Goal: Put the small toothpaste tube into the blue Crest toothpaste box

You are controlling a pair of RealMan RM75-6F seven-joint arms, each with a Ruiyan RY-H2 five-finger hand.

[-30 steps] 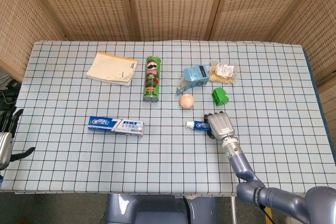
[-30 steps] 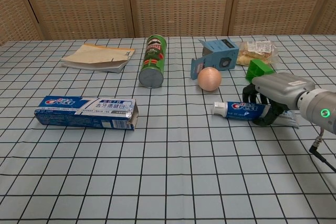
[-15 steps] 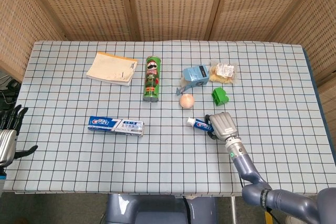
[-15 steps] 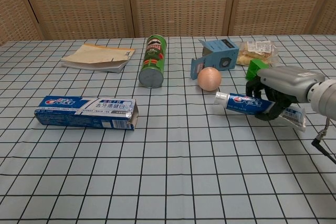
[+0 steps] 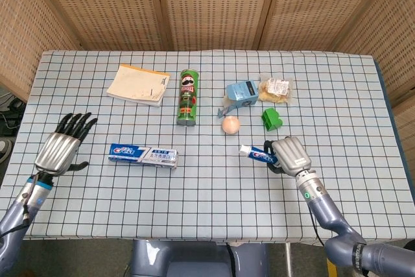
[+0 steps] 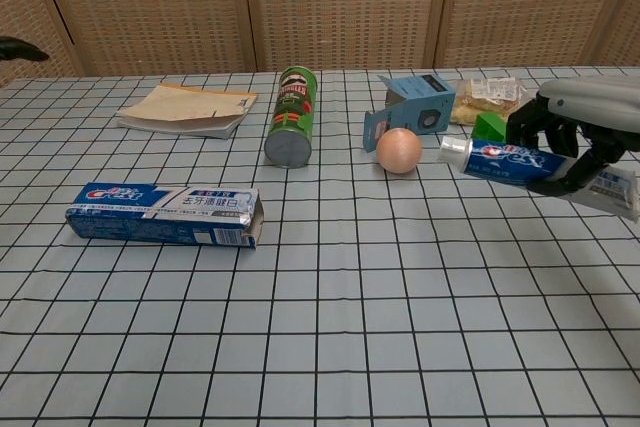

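Observation:
The small toothpaste tube (image 6: 505,160) (image 5: 257,154) is held off the table by my right hand (image 6: 580,132) (image 5: 290,154), its white cap pointing left. The blue Crest box (image 6: 163,214) (image 5: 143,155) lies flat at the left-centre, its open flap end facing right. My left hand (image 5: 61,147) hovers over the table's left edge with fingers spread and nothing in it; in the chest view only a dark fingertip (image 6: 20,47) shows at the far left.
A Pringles can (image 5: 188,98), an egg-like ball (image 5: 231,124), a light-blue carton (image 5: 242,92), a green block (image 5: 272,119) and a snack packet (image 5: 276,89) lie behind the tube. A notepad (image 5: 138,84) lies at the back left.
My right hand has lifted the tube off the table and raised it. My left hand has moved in over the table's left edge.

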